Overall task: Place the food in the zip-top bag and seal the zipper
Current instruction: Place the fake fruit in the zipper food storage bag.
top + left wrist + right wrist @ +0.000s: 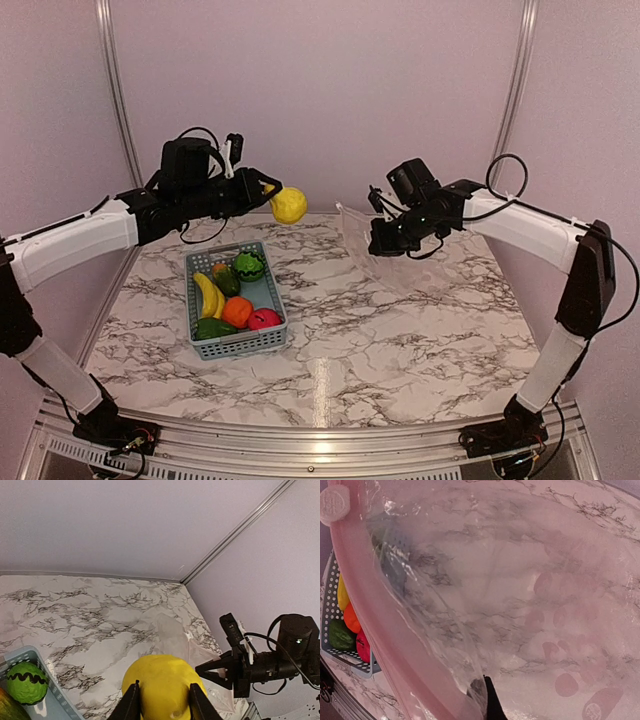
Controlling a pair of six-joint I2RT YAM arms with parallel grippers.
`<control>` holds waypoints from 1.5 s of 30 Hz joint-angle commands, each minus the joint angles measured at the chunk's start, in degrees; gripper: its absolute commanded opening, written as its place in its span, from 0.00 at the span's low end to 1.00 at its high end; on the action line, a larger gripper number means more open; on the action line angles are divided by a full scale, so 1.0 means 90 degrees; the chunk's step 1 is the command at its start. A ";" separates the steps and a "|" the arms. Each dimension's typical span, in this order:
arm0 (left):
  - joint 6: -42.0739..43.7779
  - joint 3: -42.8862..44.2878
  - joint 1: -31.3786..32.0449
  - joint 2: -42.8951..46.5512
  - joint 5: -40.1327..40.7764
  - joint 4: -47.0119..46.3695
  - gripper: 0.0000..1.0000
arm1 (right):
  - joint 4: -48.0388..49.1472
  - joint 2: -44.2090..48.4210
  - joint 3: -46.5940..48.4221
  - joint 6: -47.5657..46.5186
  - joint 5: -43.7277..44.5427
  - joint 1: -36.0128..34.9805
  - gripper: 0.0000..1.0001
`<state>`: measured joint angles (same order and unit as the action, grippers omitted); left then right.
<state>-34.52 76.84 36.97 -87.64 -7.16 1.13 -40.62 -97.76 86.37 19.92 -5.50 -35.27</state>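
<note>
Your left gripper (270,197) was clamped on the pear (289,205), aloft between the basket (238,345) and the bag (362,240). Your right gripper (378,238) pinched the bag's mouth, holding it raised. The best course, I judged, was to carry the pear past the zipper (375,615), well inside, before letting go; the film looked limp and the opening narrow.

I'm running this from afar in what looks like a robot lab cell. Plain lilac panels (320,80) close it in, and aluminium posts (117,90) rise at 11 and 1 o'clock. The marble-print tabletop (400,330) meets an extruded rail (300,445) at 6.
</note>
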 commanded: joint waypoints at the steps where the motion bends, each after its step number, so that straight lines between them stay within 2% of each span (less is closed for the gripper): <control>1: -0.0487 -0.0229 0.0257 0.0041 -0.0976 -0.2001 0.14 | 0.0015 -0.0190 0.0517 0.0240 -0.0319 -0.0088 0.00; 6: -0.0964 -0.0186 0.0513 -0.0386 -0.1294 -0.2873 0.13 | -0.0023 -0.0308 0.0867 0.0494 -0.0604 -0.0101 0.00; 17: -0.1369 -0.0137 0.0931 -0.1199 -0.1346 -0.3595 0.11 | 0.0018 -0.0268 0.0961 0.0961 -0.0969 -0.0111 0.00; 24: -0.1156 -0.0272 0.0989 -0.1418 -0.0968 -0.3205 0.08 | -0.0004 -0.0114 0.0950 0.1119 -0.1010 -0.0113 0.00; 31: -0.0762 -0.0294 0.0990 -0.1536 -0.0237 -0.2189 0.05 | -0.0108 0.0114 0.0946 0.1170 -0.0882 -0.0107 0.00; 36: -0.0727 -0.0381 0.0990 -0.1608 -0.0106 -0.2146 0.05 | -0.0121 0.0216 0.0902 0.1194 -0.0806 -0.0107 0.00; 45: -0.0902 0.0399 0.1100 -0.2023 0.0711 -0.1381 0.04 | -0.0047 0.0224 0.0913 0.1282 -0.0966 -0.0136 0.00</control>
<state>-42.39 76.27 46.37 -103.61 -4.95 -15.29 -41.32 -97.34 93.08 30.44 -13.04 -35.75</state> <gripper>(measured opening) 0.301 0.002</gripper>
